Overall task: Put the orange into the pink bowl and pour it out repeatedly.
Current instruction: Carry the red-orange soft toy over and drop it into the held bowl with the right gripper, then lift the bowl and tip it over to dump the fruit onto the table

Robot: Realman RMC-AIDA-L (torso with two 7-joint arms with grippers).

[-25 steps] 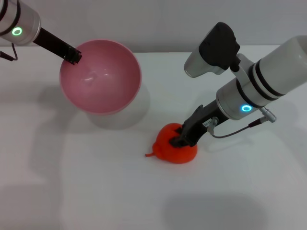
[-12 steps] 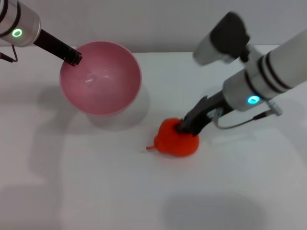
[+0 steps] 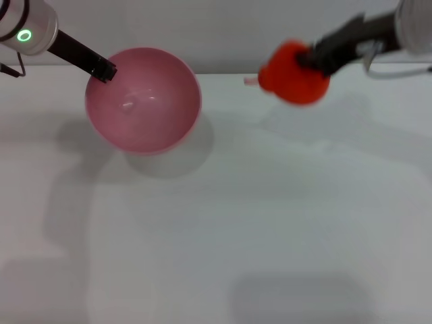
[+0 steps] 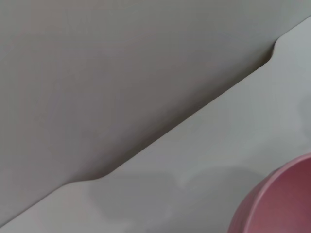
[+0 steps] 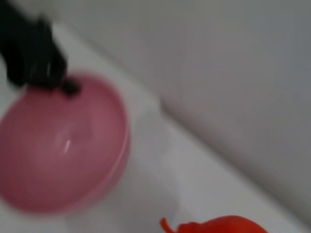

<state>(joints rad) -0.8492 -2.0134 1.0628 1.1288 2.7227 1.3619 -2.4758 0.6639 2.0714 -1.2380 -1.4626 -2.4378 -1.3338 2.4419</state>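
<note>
Gripping the orange (image 3: 291, 74) in the right gripper (image 3: 312, 59), high above the white table (image 3: 270, 216) and well apart from the pink bowl (image 3: 143, 101).
Pinching the far left rim of the pink bowl with the left gripper (image 3: 104, 69), fingers closed on the edge, bowl tilted with its opening toward the head camera and nothing inside it. Holding the fruit clamped from its right side, stem nub pointing left toward the bowl. Showing, from the right wrist, the bowl's hollow interior beyond the orange's upper edge (image 5: 221, 225); from the left wrist, only a curve of the bowl's rim with parts of its outer wall (image 4: 277, 204) and inside.
</note>
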